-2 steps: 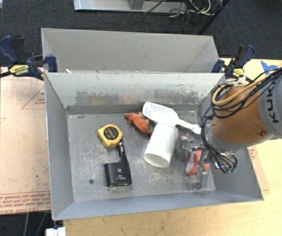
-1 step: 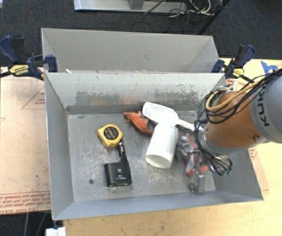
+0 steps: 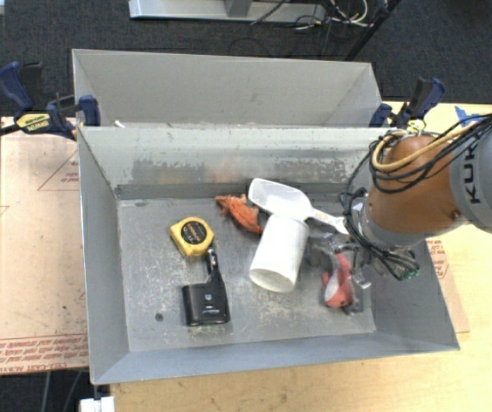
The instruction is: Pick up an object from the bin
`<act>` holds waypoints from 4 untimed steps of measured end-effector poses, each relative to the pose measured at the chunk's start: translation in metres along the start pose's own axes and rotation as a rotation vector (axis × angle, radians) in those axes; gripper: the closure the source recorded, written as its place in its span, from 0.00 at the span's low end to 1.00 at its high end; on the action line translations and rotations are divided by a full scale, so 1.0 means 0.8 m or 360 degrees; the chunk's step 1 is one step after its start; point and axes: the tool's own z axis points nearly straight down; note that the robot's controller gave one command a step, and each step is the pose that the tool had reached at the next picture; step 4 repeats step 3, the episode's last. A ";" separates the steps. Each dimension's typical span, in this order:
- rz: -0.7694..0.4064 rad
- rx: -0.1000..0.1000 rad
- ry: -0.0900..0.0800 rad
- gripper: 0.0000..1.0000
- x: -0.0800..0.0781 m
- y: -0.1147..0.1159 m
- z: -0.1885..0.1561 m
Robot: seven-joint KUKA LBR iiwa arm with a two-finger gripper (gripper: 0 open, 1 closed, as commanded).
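My gripper (image 3: 349,266) is low in the bin's right part, right at a small red thing with a pale tip (image 3: 337,288) that lies on the floor near the right wall. Left of it a white cup (image 3: 278,252) lies on its side. A white scoop (image 3: 282,199) rests against the cup's upper end, its handle running toward the gripper. An orange-red thing (image 3: 239,212) lies just left of the scoop.
A yellow tape measure (image 3: 191,235) and a black oblong device (image 3: 205,302) lie in the left half of the bin floor. The arm's orange cover with its cables hangs above the gripper at the right wall.
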 end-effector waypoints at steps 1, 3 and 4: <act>0.0105 0.0001 -0.0003 1.00 -0.020 -0.037 -0.010; 0.0068 0.0002 -0.0010 1.00 -0.029 -0.040 -0.174; 0.0068 0.0002 -0.0010 1.00 -0.029 -0.040 -0.174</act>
